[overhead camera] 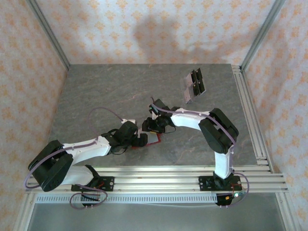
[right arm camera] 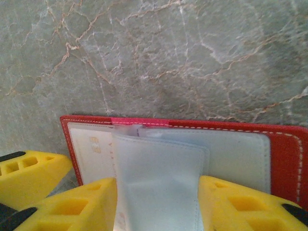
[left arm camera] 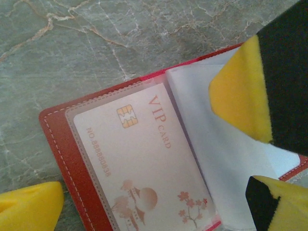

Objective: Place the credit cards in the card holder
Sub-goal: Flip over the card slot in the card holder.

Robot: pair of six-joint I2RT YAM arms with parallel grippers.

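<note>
Clamps clear sleeve (right arm camera: 159, 183) between right fingers (right arm camera: 231, 202), likely to hold pocket of card holder (right arm camera: 284, 154) open. Holds left fingers (left arm camera: 29, 207) wide apart beside it, empty. Notes credit cards (overhead camera: 194, 85) well beyond right fingers.

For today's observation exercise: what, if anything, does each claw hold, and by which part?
The right claw pinches a clear plastic sleeve of the red wallet by its side edges. The left claw is open, holding nothing.

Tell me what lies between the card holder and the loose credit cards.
Top view: the right arm crosses beside the card holder; beyond it, bare table up to the credit cards.
</note>
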